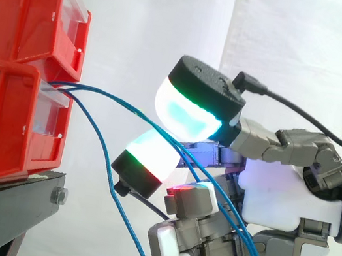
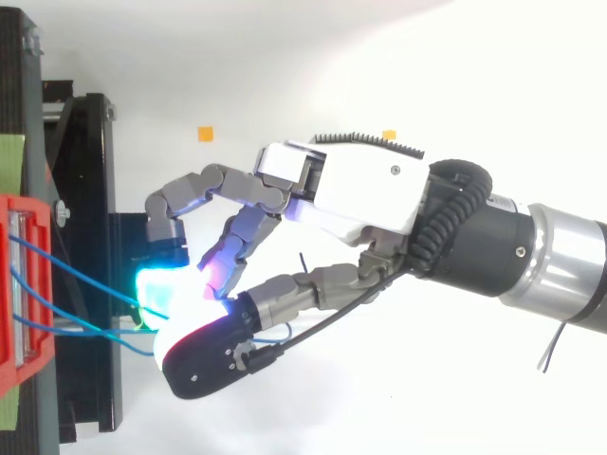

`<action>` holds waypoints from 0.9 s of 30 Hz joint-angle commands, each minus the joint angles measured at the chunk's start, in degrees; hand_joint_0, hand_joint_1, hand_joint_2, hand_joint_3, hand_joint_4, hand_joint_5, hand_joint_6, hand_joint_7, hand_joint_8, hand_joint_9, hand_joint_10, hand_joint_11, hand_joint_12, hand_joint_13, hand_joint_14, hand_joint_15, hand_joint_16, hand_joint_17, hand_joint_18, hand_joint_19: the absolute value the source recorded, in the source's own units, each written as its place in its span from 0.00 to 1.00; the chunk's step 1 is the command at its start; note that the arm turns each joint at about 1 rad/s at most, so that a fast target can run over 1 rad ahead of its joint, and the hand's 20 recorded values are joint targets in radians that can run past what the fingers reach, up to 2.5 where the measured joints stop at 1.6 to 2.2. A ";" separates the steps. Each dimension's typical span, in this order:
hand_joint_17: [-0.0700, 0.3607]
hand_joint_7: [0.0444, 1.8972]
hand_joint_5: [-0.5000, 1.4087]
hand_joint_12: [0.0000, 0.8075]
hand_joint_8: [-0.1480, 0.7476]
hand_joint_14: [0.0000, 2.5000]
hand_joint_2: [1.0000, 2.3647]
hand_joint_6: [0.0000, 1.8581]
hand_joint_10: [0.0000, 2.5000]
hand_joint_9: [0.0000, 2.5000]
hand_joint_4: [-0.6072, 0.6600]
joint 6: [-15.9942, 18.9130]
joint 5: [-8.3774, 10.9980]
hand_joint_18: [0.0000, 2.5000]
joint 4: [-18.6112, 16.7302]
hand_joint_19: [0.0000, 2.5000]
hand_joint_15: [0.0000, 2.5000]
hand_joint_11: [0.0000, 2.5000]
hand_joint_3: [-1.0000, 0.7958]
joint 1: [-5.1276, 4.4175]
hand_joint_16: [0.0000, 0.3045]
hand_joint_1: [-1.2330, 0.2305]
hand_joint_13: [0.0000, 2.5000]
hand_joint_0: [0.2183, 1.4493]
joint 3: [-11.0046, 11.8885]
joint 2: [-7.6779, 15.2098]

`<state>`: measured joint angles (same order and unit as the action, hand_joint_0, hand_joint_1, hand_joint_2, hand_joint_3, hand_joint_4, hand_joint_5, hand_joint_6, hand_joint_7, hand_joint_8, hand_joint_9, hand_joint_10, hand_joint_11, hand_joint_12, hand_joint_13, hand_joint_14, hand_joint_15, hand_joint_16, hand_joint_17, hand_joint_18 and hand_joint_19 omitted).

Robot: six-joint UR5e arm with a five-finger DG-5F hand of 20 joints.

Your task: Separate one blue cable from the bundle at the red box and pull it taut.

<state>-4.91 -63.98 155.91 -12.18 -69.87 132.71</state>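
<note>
Hand: the hand (image 1: 290, 202) is hovering just right of the red bins (image 1: 18, 15), with its fingers pointing left toward them. It is holding narrow, two glowing pads (image 1: 191, 108) pressing together on one blue cable, while the other fingers are curling loosely underneath.

Blue cable: the blue cable (image 1: 123, 100) is leaving the gap between the upper and lower bin. It is arcing right into the pinch and bowing gently, so it is not yet taut.

Bundle: the other cables (image 1: 65, 87) are leaving the same gap beside it. They are dropping away to the lower right, and some are trailing across the curled lower fingers rather than lying in the pinch.

Bins: the bins are sitting stacked on the black stand (image 1: 5, 205) at the left, anchoring the cable ends.

Why this grip: pinching with the tips alone is probably keeping the thick pads from catching neighbouring strands. Gripping close to the bins, where the strands are fanning apart, is making one easier to single out.

Step in hand: separation is looking largely done, and tensioning is remaining.

Next move: this is calling for a straight draw to the right, away from the bins, until the bow flattens.

Risk: the strands draping over the lower fingers may be dragged along, and the thin cable may slip between the smooth pads.
</note>
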 commanded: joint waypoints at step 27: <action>0.48 0.65 0.18 0.55 0.54 0.01 0.00 0.42 0.01 0.50 0.57 -0.01 0.17 0.33 -1.66 0.33 0.31 0.46 0.28 -0.56 0.20 0.47 0.42 0.25 0.00 0.00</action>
<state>-4.94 -63.94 154.56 -12.58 -69.87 132.71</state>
